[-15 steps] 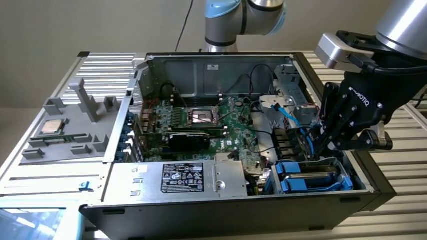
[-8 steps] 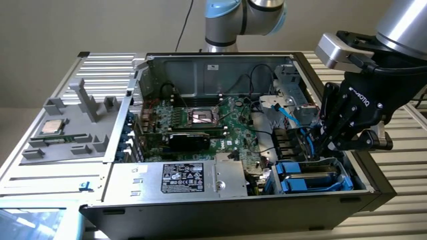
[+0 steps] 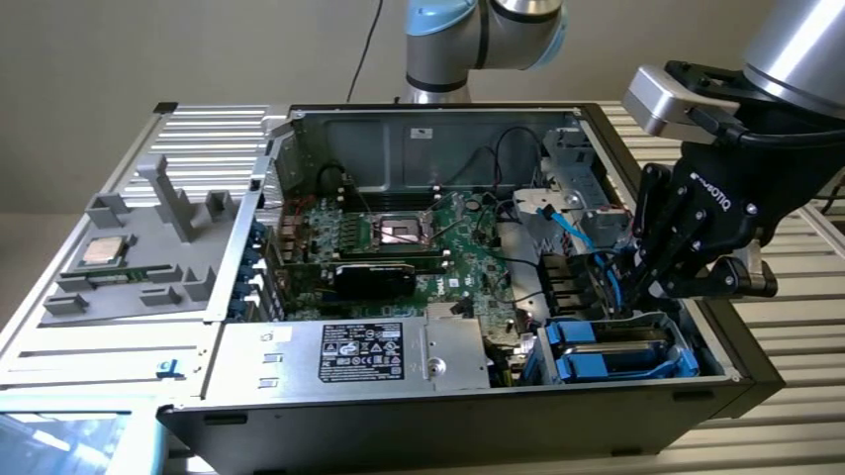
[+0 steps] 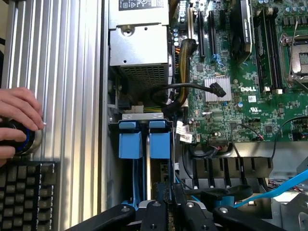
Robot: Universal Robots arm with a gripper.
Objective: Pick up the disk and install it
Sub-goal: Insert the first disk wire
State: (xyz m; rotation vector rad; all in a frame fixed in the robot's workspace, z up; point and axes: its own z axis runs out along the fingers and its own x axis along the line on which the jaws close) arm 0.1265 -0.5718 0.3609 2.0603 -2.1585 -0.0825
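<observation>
The disk (image 4: 160, 144), with its blue carrier frame, stands on edge in the drive bay at the case's front corner, beside a second blue-framed carrier (image 4: 130, 144). In the exterior view the disk (image 3: 620, 346) lies low in the bay at the exterior view's right. My gripper (image 3: 634, 297) hangs just above that bay, pointing down into it. In the wrist view the gripper (image 4: 168, 192) is shut, its black fingers (image 4: 155, 211) close together over the disk's edge, with nothing visibly clamped between them.
The open case holds the green motherboard (image 3: 422, 237), the silver labelled power-supply box (image 3: 363, 351) and blue cables (image 3: 581, 237) near the bay. A grey tray holding the CPU chip (image 3: 106, 250) sits at the exterior view's left. A person's hand (image 4: 19, 120) rests on a round knob above a keyboard (image 4: 26, 192).
</observation>
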